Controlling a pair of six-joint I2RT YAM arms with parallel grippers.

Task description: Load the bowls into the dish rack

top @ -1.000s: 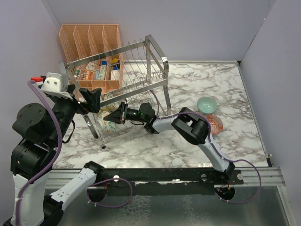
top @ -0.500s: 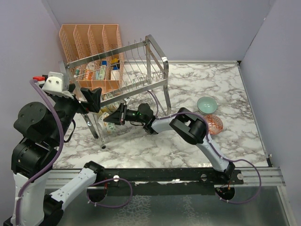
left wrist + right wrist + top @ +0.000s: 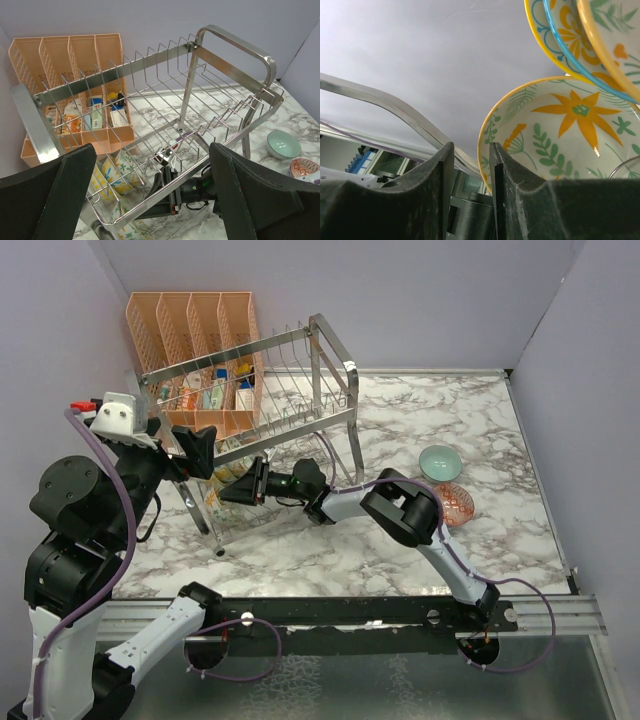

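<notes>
Top external view: your right arm reaches from its base at the lower right, elbow bent mid-frame, forearm running toward the left. This puts the right gripper [image 3: 232,490] inside the lower tier of the dish rack [image 3: 335,340], left of centre. Your left arm is folded high at the frame's left edge. The left gripper [image 3: 197,452] hovers just beside the rack's left end.

Left wrist view: its fingers [image 3: 55,192] are spread wide at the lower corners, nothing between them. Racked bowls [image 3: 117,169] stand on edge in the lower tier, lower left of frame, just left of the right gripper.

Right wrist view: its fingers [image 3: 432,195] are a narrow gap apart, and lilac wall and a rack bar show through. The orange-flower bowl [image 3: 560,135] fills the lower right, its rim at the inner edge of the finger on the frame's right. It is not pinched. Three more bowls [image 3: 580,35] overlap at upper right.

Top external again: the teal bowl [image 3: 440,462] and red-orange bowl [image 3: 458,505] sit close together on the marble table [image 3: 450,405], right of centre, well apart from the rack
</notes>
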